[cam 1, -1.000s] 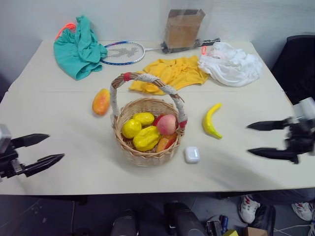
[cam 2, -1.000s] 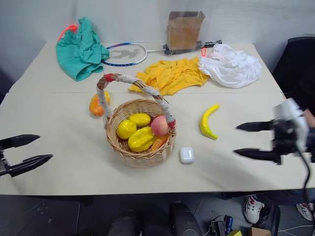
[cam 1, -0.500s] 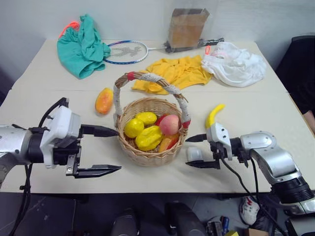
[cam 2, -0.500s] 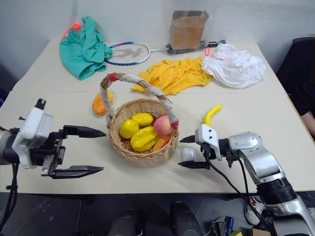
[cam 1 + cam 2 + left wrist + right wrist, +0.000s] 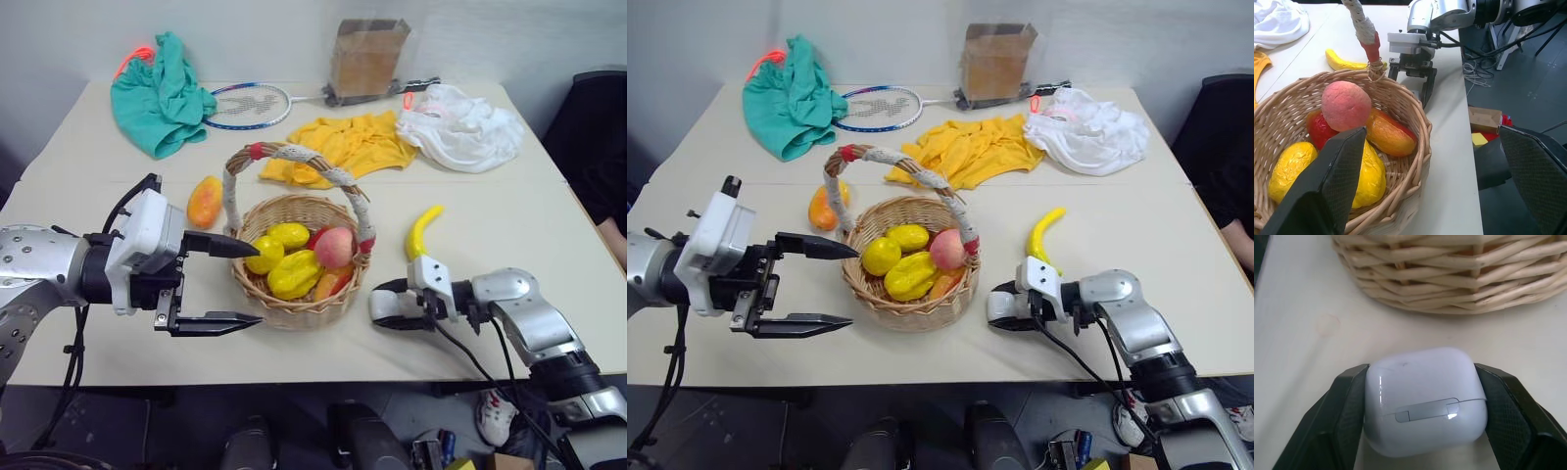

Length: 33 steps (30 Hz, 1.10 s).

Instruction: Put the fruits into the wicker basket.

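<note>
Fruits still outside the basket (image 5: 299, 259) are two: the mango (image 5: 203, 202) lies on the table (image 5: 88, 211) just beyond the basket's left side, and the banana (image 5: 421, 233) lies to its right, apart from the rim. We see several yellow and red fruits already piled inside, so we judge the task partly done. Our right gripper (image 5: 1425, 404) sits low on the table just in front of the banana, and its two fingers press against opposite sides of the small white case (image 5: 1424, 400), which lies near the basket's wall. That is not a fruit, so we judge this grip a mistake, or perhaps a way of clearing the case from the path to the banana. Our left gripper (image 5: 223, 284) hovers beside the basket's left edge with its jaws spread wide and nothing between them; one finger reaches over the rim. It points across the basket, not at the mango behind it, so we judge it will need to turn back toward that fruit. The basket's tall handle arches over the middle, so fruit should go in from the side.
</note>
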Available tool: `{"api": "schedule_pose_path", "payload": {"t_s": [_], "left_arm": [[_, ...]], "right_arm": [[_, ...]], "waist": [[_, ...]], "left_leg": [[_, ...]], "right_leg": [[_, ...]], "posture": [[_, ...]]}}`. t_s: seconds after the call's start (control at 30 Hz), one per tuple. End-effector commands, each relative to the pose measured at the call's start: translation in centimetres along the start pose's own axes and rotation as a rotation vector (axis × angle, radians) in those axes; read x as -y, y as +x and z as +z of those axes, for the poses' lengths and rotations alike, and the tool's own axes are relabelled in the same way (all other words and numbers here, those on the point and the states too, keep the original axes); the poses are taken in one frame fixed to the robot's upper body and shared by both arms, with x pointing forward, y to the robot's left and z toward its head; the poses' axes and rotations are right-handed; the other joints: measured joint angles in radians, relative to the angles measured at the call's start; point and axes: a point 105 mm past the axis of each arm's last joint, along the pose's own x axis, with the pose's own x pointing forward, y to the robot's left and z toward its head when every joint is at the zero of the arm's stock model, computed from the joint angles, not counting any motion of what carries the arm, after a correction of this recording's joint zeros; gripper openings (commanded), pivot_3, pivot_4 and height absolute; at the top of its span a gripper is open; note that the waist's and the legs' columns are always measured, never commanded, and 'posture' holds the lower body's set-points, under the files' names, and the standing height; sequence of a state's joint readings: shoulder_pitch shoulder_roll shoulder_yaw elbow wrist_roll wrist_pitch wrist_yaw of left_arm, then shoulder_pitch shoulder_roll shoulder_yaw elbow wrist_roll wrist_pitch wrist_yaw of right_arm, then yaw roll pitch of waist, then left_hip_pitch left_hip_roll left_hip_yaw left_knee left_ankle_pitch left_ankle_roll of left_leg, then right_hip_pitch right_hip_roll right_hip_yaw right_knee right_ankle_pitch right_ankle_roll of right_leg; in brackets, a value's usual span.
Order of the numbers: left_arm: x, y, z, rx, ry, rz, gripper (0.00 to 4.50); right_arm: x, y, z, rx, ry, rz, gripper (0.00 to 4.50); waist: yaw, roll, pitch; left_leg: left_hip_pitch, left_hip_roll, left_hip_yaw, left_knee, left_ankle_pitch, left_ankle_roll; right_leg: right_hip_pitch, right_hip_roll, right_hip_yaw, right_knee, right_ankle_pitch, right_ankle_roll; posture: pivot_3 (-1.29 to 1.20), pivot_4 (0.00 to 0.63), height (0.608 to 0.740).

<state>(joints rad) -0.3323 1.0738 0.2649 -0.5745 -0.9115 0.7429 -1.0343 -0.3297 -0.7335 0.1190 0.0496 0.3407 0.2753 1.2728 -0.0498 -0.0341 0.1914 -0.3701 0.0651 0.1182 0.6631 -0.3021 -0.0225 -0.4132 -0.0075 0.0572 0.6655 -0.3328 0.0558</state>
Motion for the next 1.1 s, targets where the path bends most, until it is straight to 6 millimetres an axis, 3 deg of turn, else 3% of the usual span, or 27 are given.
{"api": "schedule_pose_path", "payload": {"t_s": [0.03,0.13,0.27,0.47,0.5,0.57,0.67,0.77,0.83,0.9,1.03,1.1], "left_arm": [[0.0,0.0,1.3,0.043,0.030,-0.006,4.50],[0.2,0.3,2.1,0.082,0.029,-0.029,4.50],[0.5,0.7,2.1,0.079,0.039,-0.055,4.50],[-0.1,1.2,2.2,0.098,0.048,-0.060,4.50],[-0.2,1.2,2.2,0.100,0.049,-0.059,4.50],[-0.8,1.2,2.4,0.117,0.054,-0.033,4.50],[-2.0,0.9,2.9,0.158,0.062,0.045,4.50],[-3.7,-1.0,3.8,0.254,0.017,0.207,4.50],[-5.1,-3.9,3.6,0.308,-0.046,0.383,4.50],[-6.3,-6.5,3.0,0.334,-0.088,0.551,4.50],[-10.5,-12.3,-2.3,0.153,-0.263,0.974,4.50],[-12.0,-13.7,-4.4,0.096,-0.353,1.078,4.50]], "right_arm": [[0.7,-5.3,2.9,0.101,0.054,-0.122,2.87],[1.5,-10.3,2.6,0.094,0.146,-0.294,2.87],[3.3,-14.9,0.7,0.052,0.226,-0.535,2.87],[6.7,-15.6,-4.7,-0.035,0.351,-0.795,2.87],[6.9,-15.5,-5.1,-0.043,0.360,-0.805,3.62],[7.0,-15.2,-5.1,-0.029,0.376,-0.805,4.27],[7.0,-15.5,-4.1,-0.002,0.355,-0.802,4.46],[6.5,-16.5,0.0,0.063,0.283,-0.766,4.46],[5.2,-15.7,4.6,0.144,0.187,-0.656,4.46],[3.2,-14.5,7.8,0.190,0.115,-0.532,4.46],[-1.0,-12.4,14.8,0.280,-0.034,-0.271,4.46],[-1.9,-12.0,16.8,0.290,-0.080,-0.218,4.46]], "waist": [[0.007,0.001,0.000],[0.013,0.001,0.000],[0.009,0.000,0.000],[-0.011,0.000,0.000],[-0.012,0.001,0.000],[-0.010,0.004,0.001],[-0.010,0.005,0.000],[-0.010,0.006,0.001],[-0.014,0.008,0.002],[-0.018,0.008,0.002],[-0.020,0.006,0.002],[-0.018,0.006,0.002]], "left_leg": [[0.000,0.000,0.000,0.000,0.000,0.001],[0.000,-0.001,0.001,0.001,-0.002,0.003],[0.002,0.000,0.001,0.001,-0.002,0.003],[0.002,-0.001,0.002,0.001,-0.001,0.002],[0.002,-0.001,0.002,0.001,-0.001,0.001],[0.002,-0.001,0.002,0.001,0.000,0.001],[0.002,0.000,0.002,0.001,0.000,0.000],[0.002,-0.001,0.002,0.001,0.000,0.000],[0.001,0.000,0.003,0.001,0.000,0.000],[0.002,0.000,0.002,0.000,0.000,0.000],[0.003,0.001,-0.003,0.000,0.001,-0.003],[0.002,0.000,-0.004,0.000,-0.001,0.002]], "right_leg": [[0.000,-0.001,0.000,0.000,0.000,0.000],[0.002,-0.001,0.001,-0.002,0.001,0.002],[0.004,0.000,0.001,-0.003,0.001,0.002],[0.003,0.000,0.003,-0.002,0.001,0.002],[0.002,0.001,0.003,-0.001,0.001,0.002],[0.002,0.001,0.003,-0.001,0.001,0.002],[0.002,0.001,0.003,-0.001,0.001,0.003],[0.002,0.001,0.004,-0.001,0.001,0.003],[0.000,0.001,0.004,0.000,0.001,0.003],[-0.001,0.002,0.005,0.002,0.001,0.003],[0.001,0.003,0.002,0.003,0.000,0.002],[0.001,0.002,0.002,0.003,0.001,0.002]], "posture": [[0.00,0.150,0.740],[0.00,0.150,0.740],[0.00,0.150,0.740],[0.00,0.150,0.740],[0.00,0.150,0.740],[0.00,0.150,0.740],[0.00,0.150,0.740],[0.00,0.150,0.740],[0.00,0.150,0.740],[0.00,0.150,0.740],[0.00,0.150,0.740],[0.00,0.150,0.740]]}}
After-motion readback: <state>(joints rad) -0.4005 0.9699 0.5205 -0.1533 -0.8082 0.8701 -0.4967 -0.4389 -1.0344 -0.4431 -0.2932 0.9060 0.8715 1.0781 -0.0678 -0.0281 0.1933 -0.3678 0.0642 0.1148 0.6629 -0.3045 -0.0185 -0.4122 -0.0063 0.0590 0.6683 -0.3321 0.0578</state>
